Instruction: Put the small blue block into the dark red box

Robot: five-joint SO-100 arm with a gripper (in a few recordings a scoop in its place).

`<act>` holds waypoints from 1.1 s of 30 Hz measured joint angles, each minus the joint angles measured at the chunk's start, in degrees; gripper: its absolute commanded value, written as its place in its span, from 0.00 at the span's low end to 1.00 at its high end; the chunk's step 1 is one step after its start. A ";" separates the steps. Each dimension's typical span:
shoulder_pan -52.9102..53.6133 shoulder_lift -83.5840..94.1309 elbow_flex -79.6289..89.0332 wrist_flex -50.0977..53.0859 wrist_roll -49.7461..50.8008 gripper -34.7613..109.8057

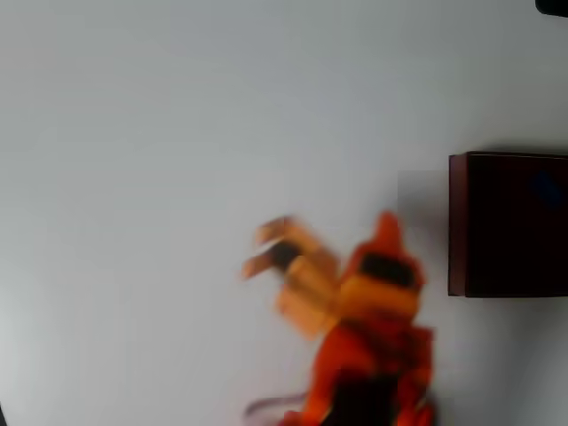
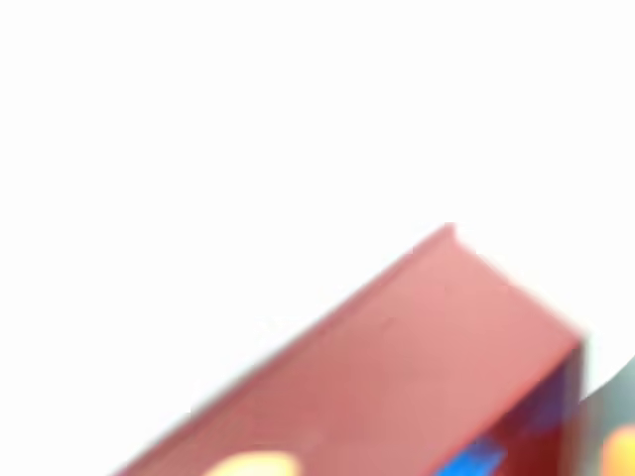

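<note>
In the overhead view the dark red box stands at the right edge, maroon walls around a nearly black inside. A faint blue smear, the small blue block, lies inside it near the far right. My orange gripper is well left of the box, blurred by motion, fingers apart and nothing blue between them. In the wrist view the box's reddish wall runs slantwise. A bright blue patch shows at the bottom edge between two blurred orange fingertips; I cannot tell whether it lies inside the box.
The white tabletop stretches bare to the left and back. The orange arm body rises from the bottom edge, just left of the box. A dark object sits in the top right corner.
</note>
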 measured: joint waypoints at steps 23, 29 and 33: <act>-35.60 42.45 33.05 13.36 -1.05 0.24; -35.07 42.98 33.57 13.45 -0.97 0.24; -36.21 42.98 33.57 13.45 -0.97 0.24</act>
